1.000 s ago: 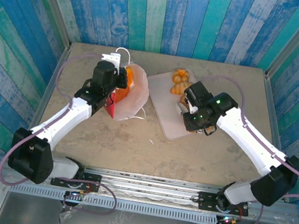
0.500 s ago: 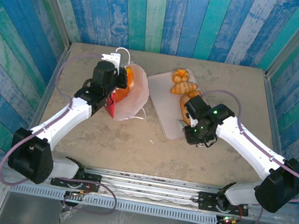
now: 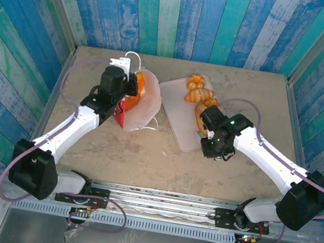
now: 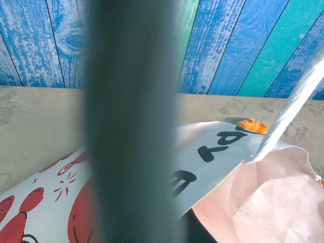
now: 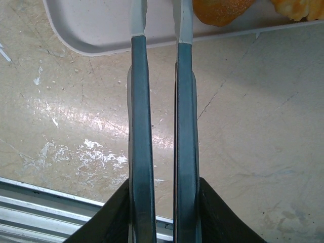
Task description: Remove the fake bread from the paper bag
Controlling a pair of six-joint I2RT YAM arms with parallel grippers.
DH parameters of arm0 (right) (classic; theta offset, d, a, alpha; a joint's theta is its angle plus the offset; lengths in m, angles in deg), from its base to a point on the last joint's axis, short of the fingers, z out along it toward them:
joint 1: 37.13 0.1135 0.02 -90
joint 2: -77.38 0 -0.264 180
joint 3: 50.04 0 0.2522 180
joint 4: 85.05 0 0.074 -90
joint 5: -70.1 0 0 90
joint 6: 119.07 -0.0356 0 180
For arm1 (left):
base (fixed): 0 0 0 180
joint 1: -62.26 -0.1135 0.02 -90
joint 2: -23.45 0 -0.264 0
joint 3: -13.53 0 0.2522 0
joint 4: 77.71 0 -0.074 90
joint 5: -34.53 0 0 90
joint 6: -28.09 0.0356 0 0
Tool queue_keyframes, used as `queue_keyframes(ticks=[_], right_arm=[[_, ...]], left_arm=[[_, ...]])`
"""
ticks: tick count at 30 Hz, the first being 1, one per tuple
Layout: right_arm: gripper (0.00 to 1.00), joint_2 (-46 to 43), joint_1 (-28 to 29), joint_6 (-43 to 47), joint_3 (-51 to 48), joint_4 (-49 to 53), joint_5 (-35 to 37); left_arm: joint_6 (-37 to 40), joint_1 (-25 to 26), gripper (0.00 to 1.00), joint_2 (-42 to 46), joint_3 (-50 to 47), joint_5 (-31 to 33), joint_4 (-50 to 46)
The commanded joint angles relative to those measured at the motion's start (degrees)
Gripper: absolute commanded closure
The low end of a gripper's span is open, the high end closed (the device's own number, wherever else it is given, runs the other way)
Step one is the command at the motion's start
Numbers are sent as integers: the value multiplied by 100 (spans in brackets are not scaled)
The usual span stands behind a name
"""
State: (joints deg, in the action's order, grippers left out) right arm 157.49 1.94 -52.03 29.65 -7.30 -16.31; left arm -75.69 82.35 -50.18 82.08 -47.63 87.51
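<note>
The paper bag (image 3: pixel 143 106) lies on its side left of centre, its mouth open toward the tray and its red band (image 3: pixel 121 115) at the near end. My left gripper (image 3: pixel 121 88) is shut on the bag's upper wall. Close up, one dark finger (image 4: pixel 131 121) crosses the white printed bag (image 4: pixel 212 152), with a cord handle (image 4: pixel 293 111) to the right. An orange piece of fake bread (image 3: pixel 138 84) (image 4: pixel 251 125) sits inside the mouth. More fake bread (image 3: pixel 197 87) lies on the tray, along with an oval loaf (image 3: pixel 200 120) (image 5: pixel 223 9). My right gripper (image 3: pixel 207 144) (image 5: pixel 162 15) hangs over the tray's near edge, shut with a thin gap and holding nothing.
The pale-pink tray (image 3: pixel 175 114) (image 5: pixel 101 25) lies slantwise at mid-table beside the bag. Blue plank walls close in the back and both sides. The metal rail (image 3: pixel 162 198) runs along the front edge. Bare tabletop (image 3: pixel 161 164) lies in front of the bag and tray.
My right gripper drew back from over the tray toward its near edge, uncovering the oval loaf. It has barely moved over the last half second. The left arm and the bag stayed put.
</note>
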Motion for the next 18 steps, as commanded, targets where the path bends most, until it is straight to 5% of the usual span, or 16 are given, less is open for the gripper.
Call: queue_keyframes(ticks=[1, 18], right_arm=[[69, 48, -37, -71, -56, 115, 125], [68, -478, 82, -63, 1026, -261, -992]], left_arm=[[-41, -9, 92, 346, 38, 22, 115], [544, -10, 92, 368, -38, -660, 49]])
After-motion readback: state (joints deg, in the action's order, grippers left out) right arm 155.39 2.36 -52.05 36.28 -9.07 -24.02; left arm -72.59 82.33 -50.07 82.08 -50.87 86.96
